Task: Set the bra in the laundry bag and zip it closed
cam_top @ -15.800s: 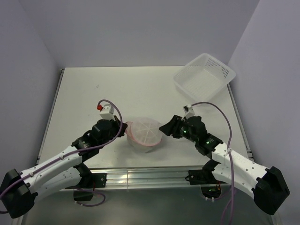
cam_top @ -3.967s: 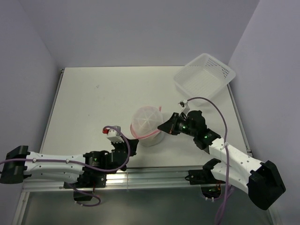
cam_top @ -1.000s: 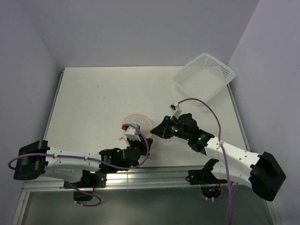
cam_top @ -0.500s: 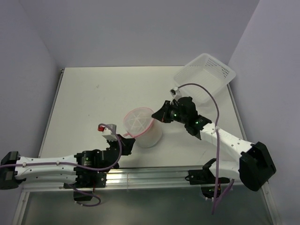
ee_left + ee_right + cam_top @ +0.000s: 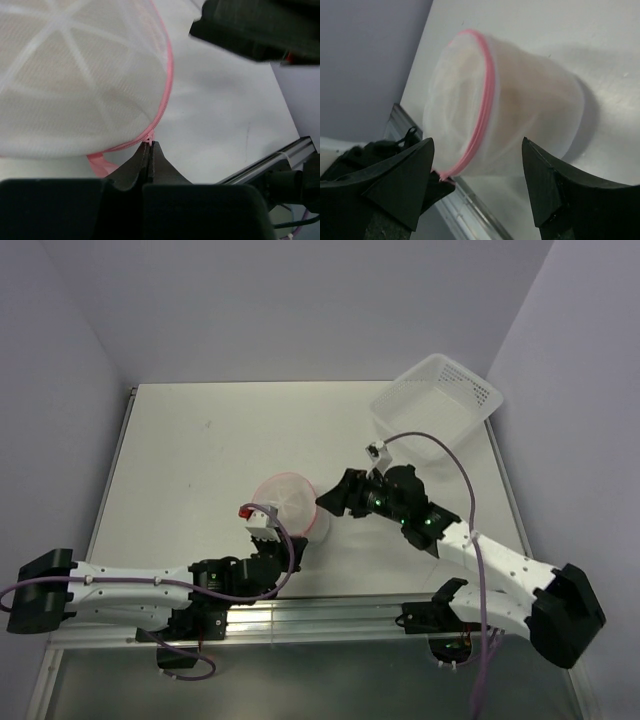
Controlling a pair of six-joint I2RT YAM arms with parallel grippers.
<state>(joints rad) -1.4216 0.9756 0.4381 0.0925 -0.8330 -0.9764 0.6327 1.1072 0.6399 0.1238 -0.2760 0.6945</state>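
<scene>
at the table's point(image 5: 200, 440) near edge, your left gripper point(image 5: 150, 145) is clamped on the pink zipper rim point(image 5: 167, 85) of the laundry bag point(image 5: 288, 502), tipped at mid-table. beyond, your right gripper point(image 5: 477, 141) gapes wide beside it; farthest, a white basket point(image 5: 435, 405).

Bag point(image 5: 75, 85) is see-through white mesh cloth, kinda soft-looking, with a pink fabric zipper point(image 5: 163, 90) round the rim. Table point(image 5: 230, 440) looks smooth matt white. Basket point(image 5: 430, 410) is perforated white plastic, slight sheen. Left gripper point(image 5: 150, 146) and right gripper point(image 5: 477, 142): matt black plastic. Rail point(image 5: 300, 615) is brushed metal.
</scene>
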